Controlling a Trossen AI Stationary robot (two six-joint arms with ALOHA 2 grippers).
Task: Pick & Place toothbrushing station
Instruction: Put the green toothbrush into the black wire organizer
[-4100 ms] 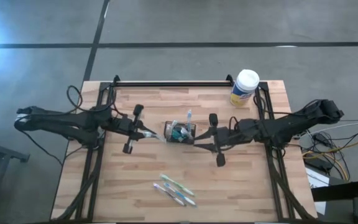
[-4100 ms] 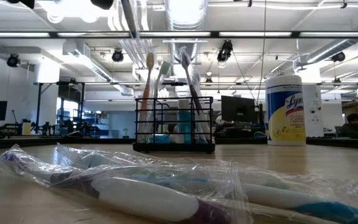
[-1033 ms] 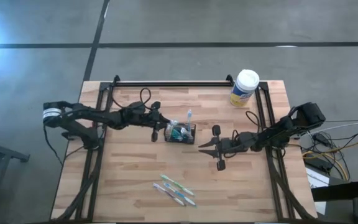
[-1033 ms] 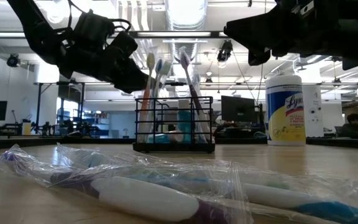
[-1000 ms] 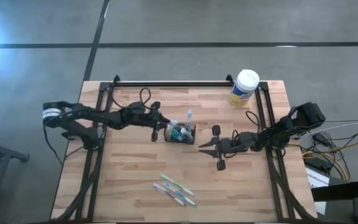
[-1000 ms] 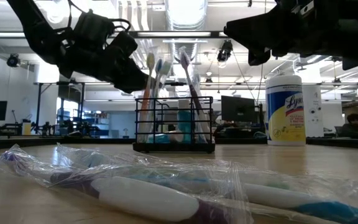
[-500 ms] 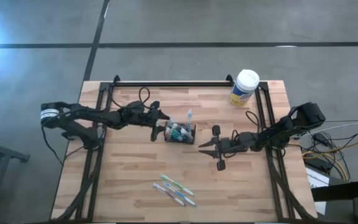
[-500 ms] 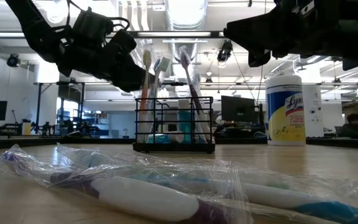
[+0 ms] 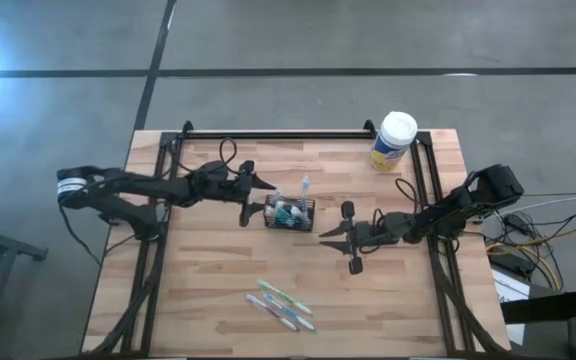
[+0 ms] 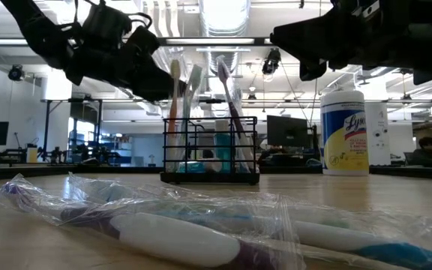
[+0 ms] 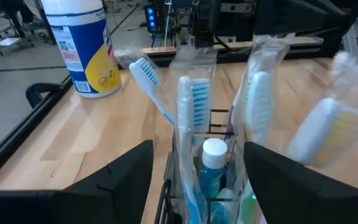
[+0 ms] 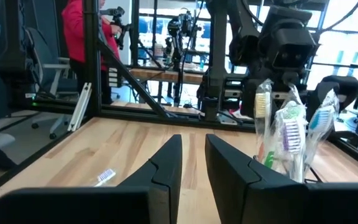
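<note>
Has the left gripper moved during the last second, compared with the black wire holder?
Yes. The left gripper has pulled back from the black wire holder, toward the table's left side, and now stands open.

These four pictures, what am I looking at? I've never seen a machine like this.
Two robot arms work at a wooden table. One picture looks straight down, one looks level across the tabletop, and two come from cameras on the arms' wrists. In the middle stands a small black wire holder with toothbrushes upright in it. More wrapped toothbrushes lie nearer the front edge, and a wipes canister stands at a back corner. The left claw is open beside the holder, holding nothing. The right claw waits on the holder's other side, empty.
</note>
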